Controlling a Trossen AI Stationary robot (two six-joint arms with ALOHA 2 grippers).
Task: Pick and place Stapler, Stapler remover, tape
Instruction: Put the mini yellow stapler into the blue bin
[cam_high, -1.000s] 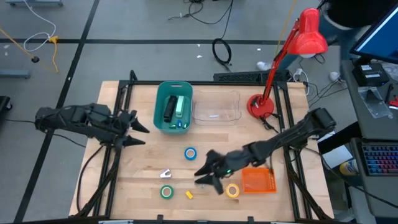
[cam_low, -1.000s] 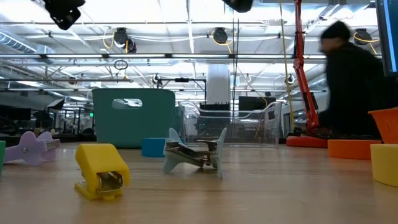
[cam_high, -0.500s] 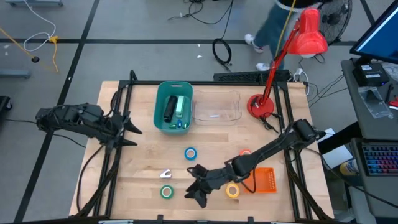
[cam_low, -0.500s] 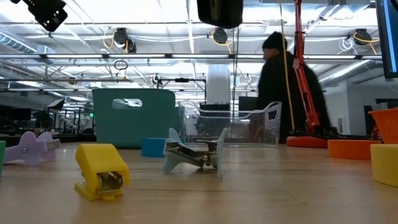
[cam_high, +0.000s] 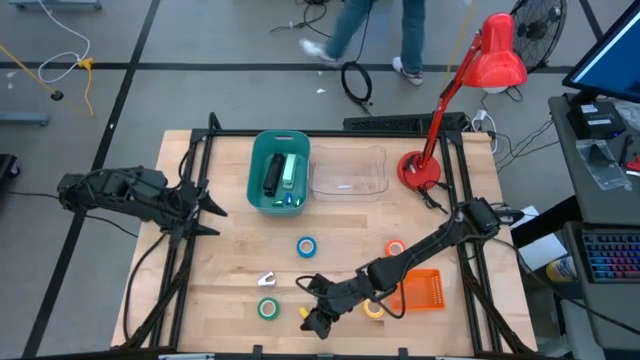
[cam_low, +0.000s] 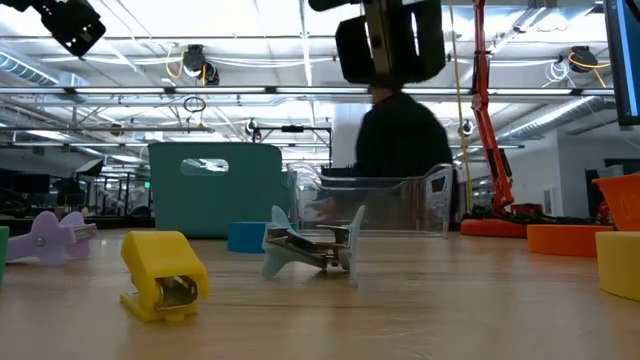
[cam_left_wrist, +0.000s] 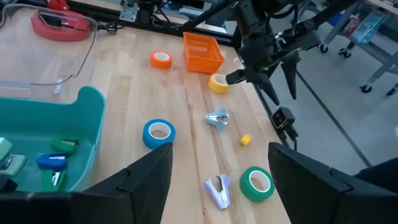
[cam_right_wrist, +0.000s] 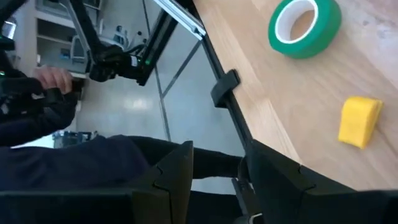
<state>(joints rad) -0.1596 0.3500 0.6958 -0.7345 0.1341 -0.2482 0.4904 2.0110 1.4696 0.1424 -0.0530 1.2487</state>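
1. Right gripper (cam_high: 312, 322) well above the front part of the tabletop (cam_high: 230, 270), just beside the small yellow stapler remover (cam_high: 304, 313); jaws parted, nothing between them.
2. Left gripper (cam_high: 218, 218) over the left side of the tabletop, left of the teal bin (cam_high: 256, 170); jaws spread wide, empty.
3. Teal bin at rear centre-left: holds a dark stapler (cam_high: 272, 175), a pale green stapler (cam_high: 290, 171) and a small blue item, kind not discernible.
4. Clear bin (cam_high: 348, 172) just right of the teal bin; contents not discernible.
5. Tape rolls, all flat on the wood: blue tape (cam_high: 306, 247) at centre; green tape (cam_high: 267, 309) near the front edge; yellow tape (cam_high: 373, 308) partly under the right arm, beside the orange basket (cam_high: 418, 291); orange-red tape (cam_high: 395, 248) behind that basket.
6. Metal stapler remover (cam_high: 266, 281) near the yellow one. Lilac stapler remover (cam_left_wrist: 219, 189) beside the green tape, seen in the left wrist view.
7. Red desk lamp (cam_high: 470, 80) at rear right.
8. Person (cam_low: 400, 140) behind the clear bin.
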